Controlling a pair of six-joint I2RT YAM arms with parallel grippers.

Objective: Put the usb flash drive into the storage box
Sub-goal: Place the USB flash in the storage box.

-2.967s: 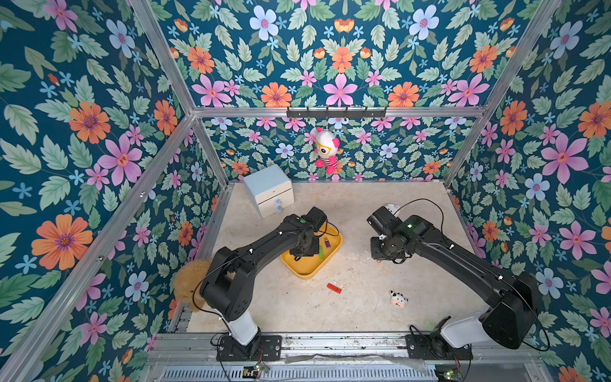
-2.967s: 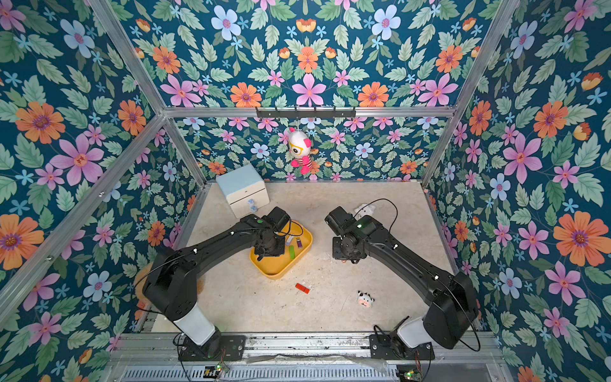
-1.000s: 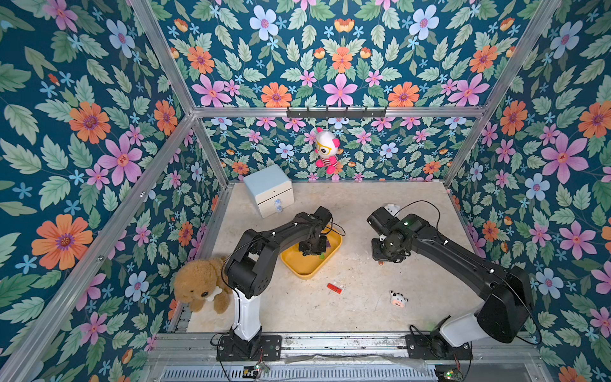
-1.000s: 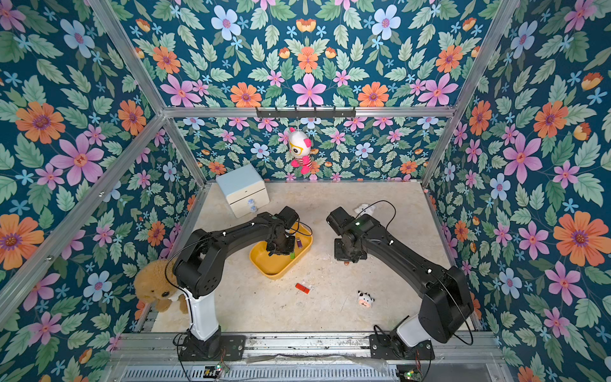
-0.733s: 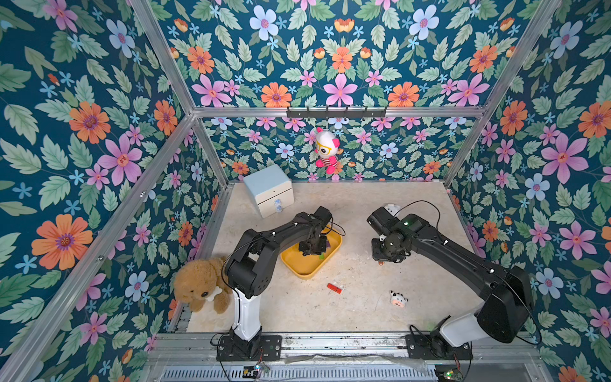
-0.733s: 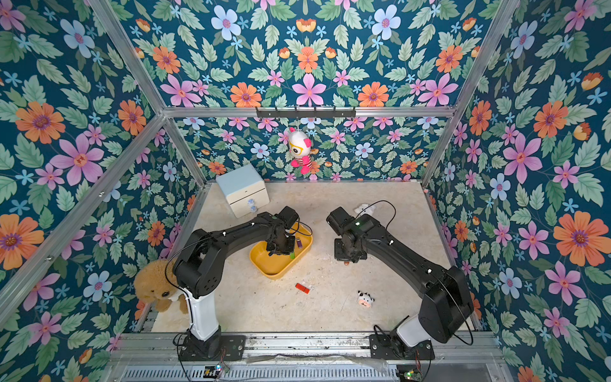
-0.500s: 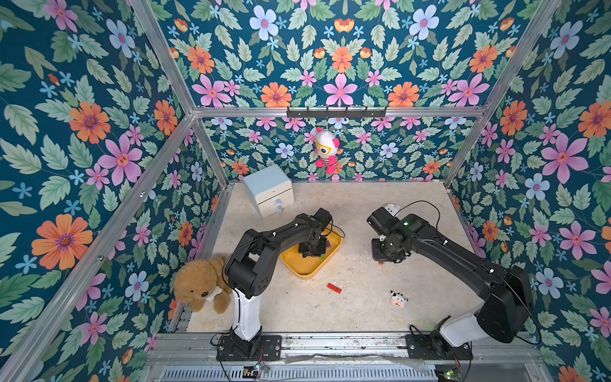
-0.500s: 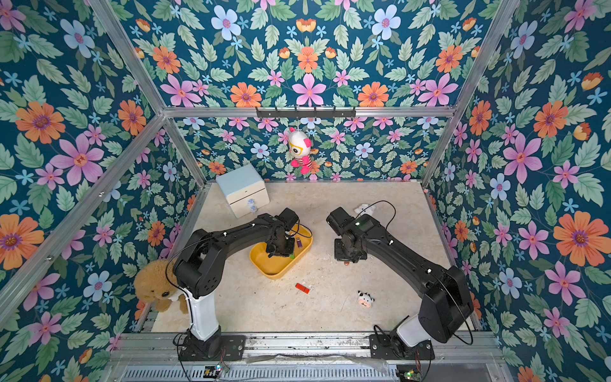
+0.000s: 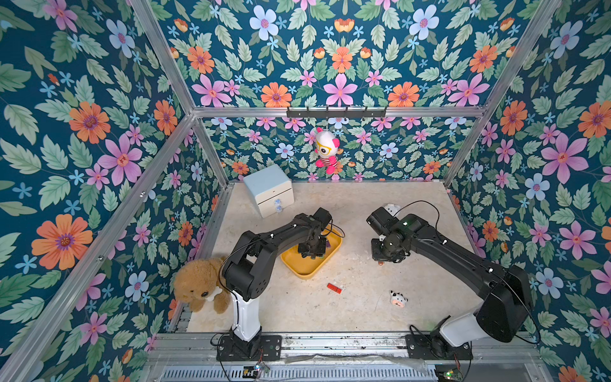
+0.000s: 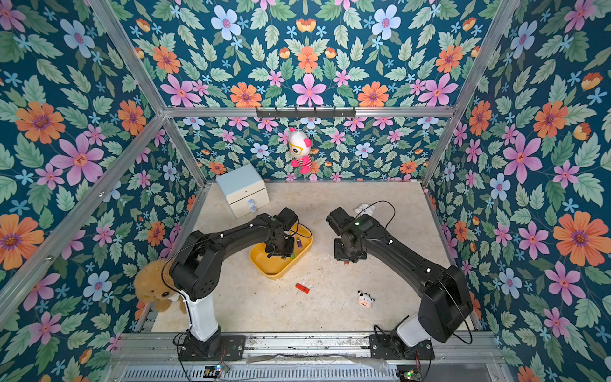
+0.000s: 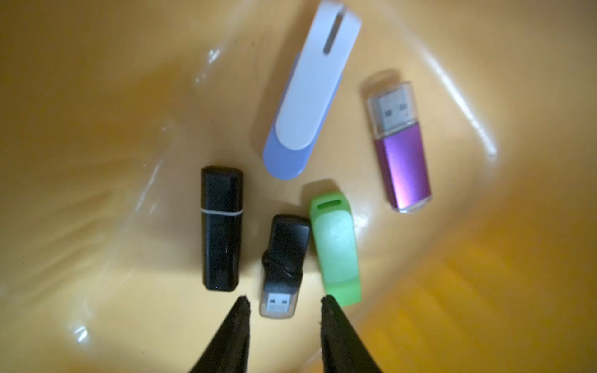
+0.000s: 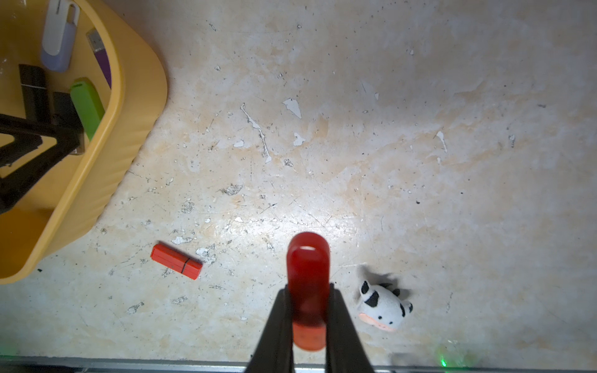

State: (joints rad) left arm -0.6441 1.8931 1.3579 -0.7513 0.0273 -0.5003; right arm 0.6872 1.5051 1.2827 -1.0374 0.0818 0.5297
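Floral wallpaper is closing in three sides of a scuffed beige marbled tabletop (image 9: 363, 307), and most of that surface is lying bare. Toward its left half a shallow yellow plastic storage box (image 9: 305, 269) with rounded corners is sitting at a slant. The left gripper (image 11: 284, 303) is reaching down inside it with its two black fingers parted, holding nothing. Between their tips, with a gap showing on each side, a small black flash drive with a clear cap (image 11: 283, 255) is lying flat on the box floor. A green rubbery drive (image 11: 336, 252) is resting just beside it. A black capped stick with a white band (image 11: 222, 226), a white-and-periwinkle swivel drive (image 11: 310, 97) and a purple metallic drive (image 11: 402, 151) are lying apart from one another further in, the purple one nearest the curving wall. Well outside the rolled rim, the right gripper (image 12: 308, 289) is hanging above open tabletop. Its fingers are clamping a red round-ended plastic usb flash drive (image 12: 308, 261), which is jutting out past the fingertips. On the tabletop near it, a red-orange rectangular drive (image 12: 176, 261) is lying loose between the box's outer wall and a small black-and-white cow toy (image 12: 384, 306), with bare surface all round each.
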